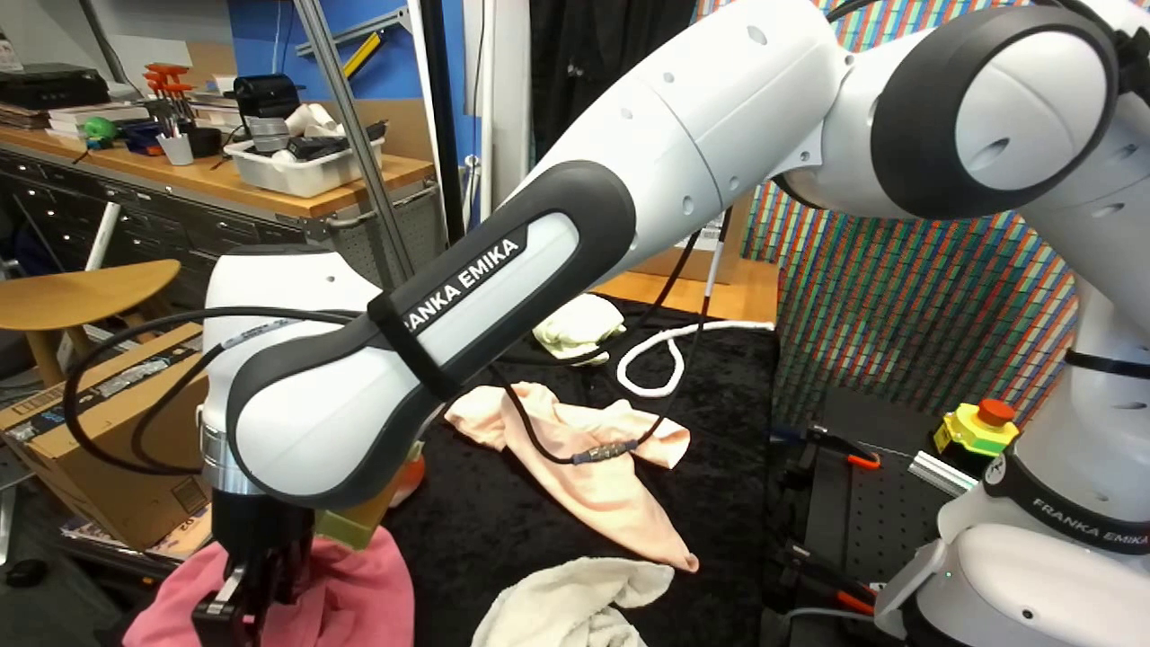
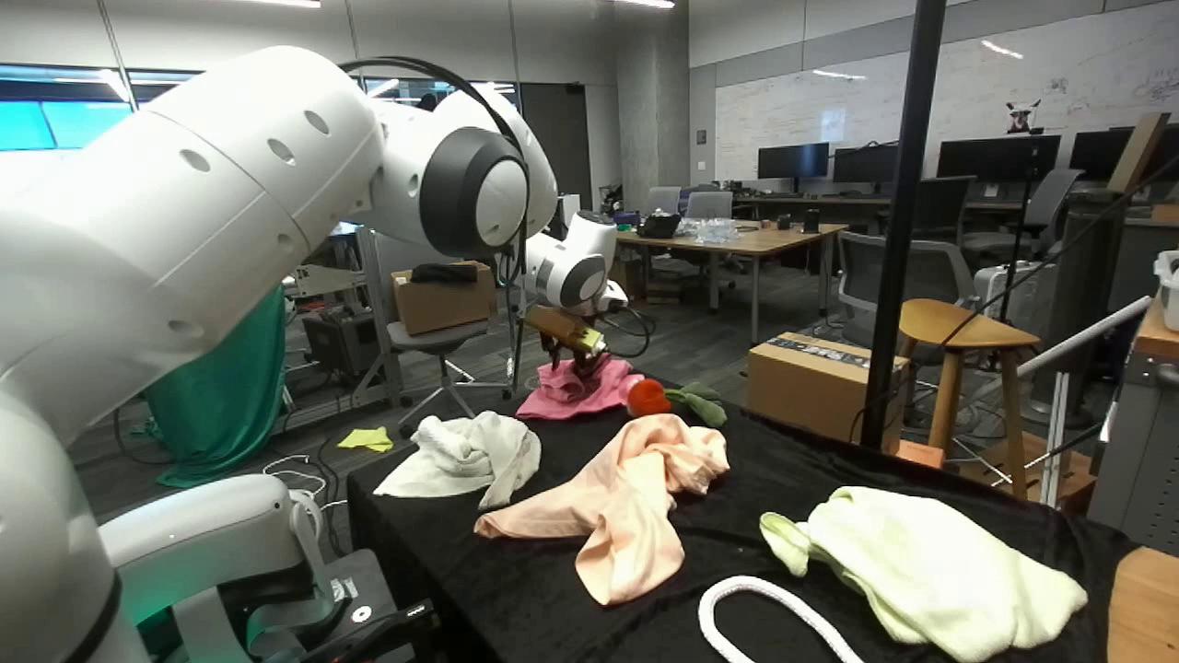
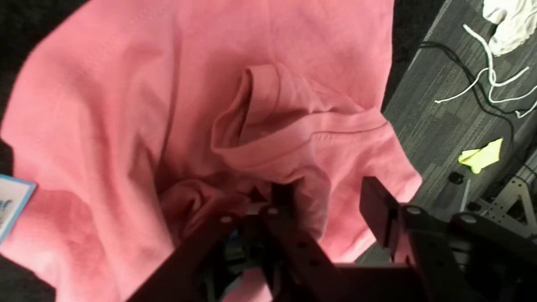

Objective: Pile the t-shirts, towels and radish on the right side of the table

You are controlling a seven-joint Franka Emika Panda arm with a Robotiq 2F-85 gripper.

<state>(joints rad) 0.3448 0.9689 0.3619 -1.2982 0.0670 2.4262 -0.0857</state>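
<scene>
A pink t-shirt [image 1: 377, 575] lies bunched at the far end of the black table [image 1: 728, 503]; it also shows in an exterior view [image 2: 599, 391]. My gripper [image 3: 329, 197] is down at this t-shirt with its fingers apart. In the wrist view [image 3: 209, 54] one finger sits among the folds, and loose cloth lies between the fingers. The red radish [image 2: 648, 398] with its green top is beside the pink t-shirt; the arm partly hides it [image 1: 410, 478]. A peach t-shirt [image 2: 636, 488] lies mid-table. A whitish towel [image 2: 470, 456] and a pale yellow-green towel [image 2: 930, 562] lie apart from it.
A white rope [image 2: 764, 594] lies near the yellow-green towel. A cardboard box [image 2: 806, 387] and a wooden stool [image 2: 958, 322] stand beyond the table edge. A dark pole [image 2: 907, 203] rises beside the table. A yellow cloth [image 2: 366, 439] is on the floor.
</scene>
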